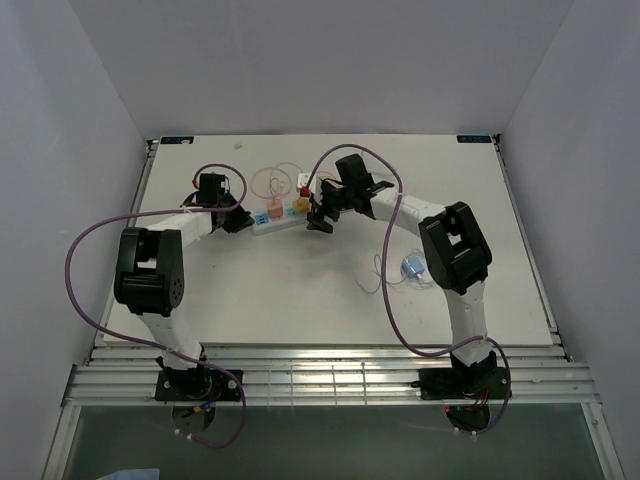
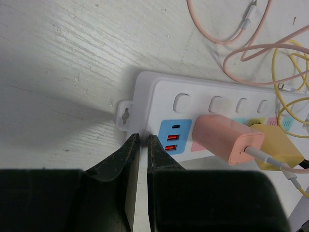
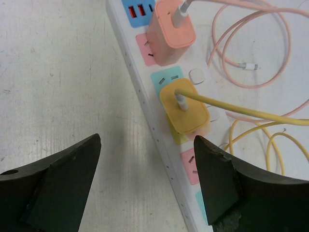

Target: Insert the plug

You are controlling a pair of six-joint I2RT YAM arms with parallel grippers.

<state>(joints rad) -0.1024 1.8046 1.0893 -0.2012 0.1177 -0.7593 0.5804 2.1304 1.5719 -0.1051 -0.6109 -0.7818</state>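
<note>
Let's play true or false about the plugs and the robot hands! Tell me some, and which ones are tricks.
1. The pink charger is plugged into the power strip. True.
2. The yellow charger lies loose on the table. False: it sits in the strip, next to the pink one.
3. The right gripper is wide open and holds nothing. True.
4. The yellow charger's cable is blue. False: the cable is yellow too.
</note>
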